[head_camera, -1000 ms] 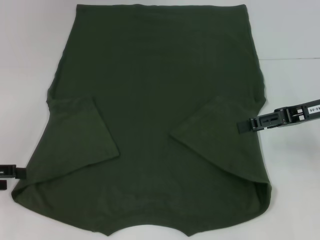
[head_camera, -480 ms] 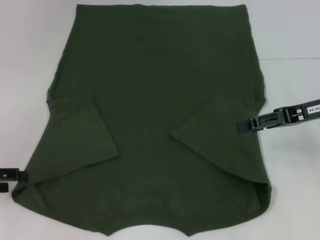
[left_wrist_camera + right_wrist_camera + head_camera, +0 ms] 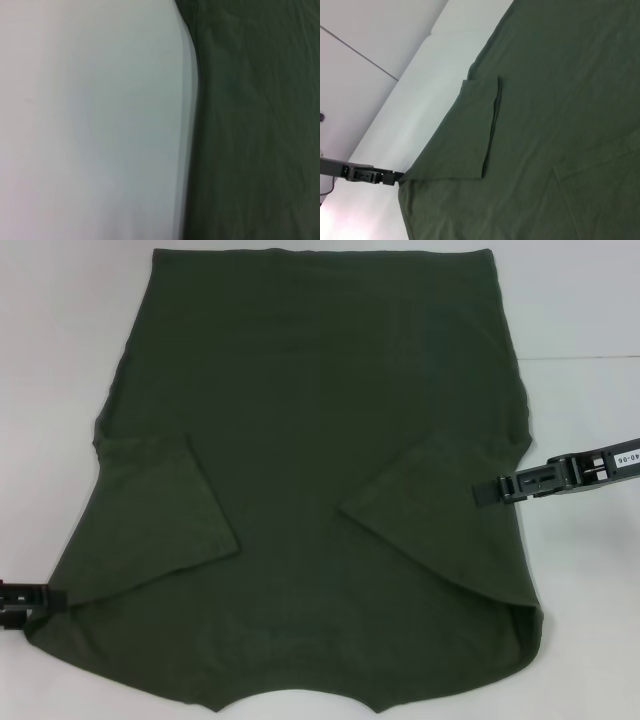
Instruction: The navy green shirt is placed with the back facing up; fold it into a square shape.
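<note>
The navy green shirt lies flat on the white table, hem far from me and neck opening at the near edge. Both short sleeves are folded inward: the left sleeve and the right sleeve. My left gripper is low at the shirt's left edge, its tip touching the cloth by the shoulder; the right wrist view shows this left gripper meeting that corner. My right gripper reaches in from the right, its tip over the shirt's right edge beside the folded sleeve. The left wrist view shows only the shirt's edge.
The white table shows bare on both sides of the shirt, with a thin seam line at the right. The shirt's far hem reaches almost to the top of the head view. A pale wall stands beyond the table's left side.
My left gripper has slid to the right and a little nearer, from beside the shirt onto its left edge. The right gripper and the shirt have stayed in place.
</note>
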Controlling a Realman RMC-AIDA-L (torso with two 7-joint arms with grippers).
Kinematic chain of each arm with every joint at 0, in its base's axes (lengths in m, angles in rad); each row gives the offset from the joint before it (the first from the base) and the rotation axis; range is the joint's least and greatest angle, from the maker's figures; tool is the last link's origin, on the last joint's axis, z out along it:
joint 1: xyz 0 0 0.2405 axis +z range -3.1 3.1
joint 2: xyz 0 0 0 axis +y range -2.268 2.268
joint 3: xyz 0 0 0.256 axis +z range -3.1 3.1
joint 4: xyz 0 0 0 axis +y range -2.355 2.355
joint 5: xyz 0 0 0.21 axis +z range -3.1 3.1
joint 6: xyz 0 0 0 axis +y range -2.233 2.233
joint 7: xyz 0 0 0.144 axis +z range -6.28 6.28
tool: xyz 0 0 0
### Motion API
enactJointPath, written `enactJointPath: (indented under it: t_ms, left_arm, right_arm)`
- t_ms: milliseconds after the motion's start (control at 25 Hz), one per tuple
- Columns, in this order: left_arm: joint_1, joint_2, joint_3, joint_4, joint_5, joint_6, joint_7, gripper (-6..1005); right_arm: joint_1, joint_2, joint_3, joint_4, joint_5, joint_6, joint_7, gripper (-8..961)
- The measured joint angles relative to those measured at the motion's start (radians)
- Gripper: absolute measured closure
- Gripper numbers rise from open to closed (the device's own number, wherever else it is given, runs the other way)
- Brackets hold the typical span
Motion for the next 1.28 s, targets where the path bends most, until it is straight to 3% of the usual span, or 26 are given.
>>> enactJointPath:
  t_ms: [840,1280]
  left_arm:
    - [-0.034,-0.002,0.004,-0.039,0.000,0.066,-0.006,137]
    - [-0.043,-0.011,0.002,-0.053,0.001,0.035,-0.025,139]
  right_arm:
    - [0.000,-0.002,0.000,0.000,0.000,0.000,0.000,74]
    - [0.000,0.000,0.000,0.000,0.000,0.001,0.000,82]
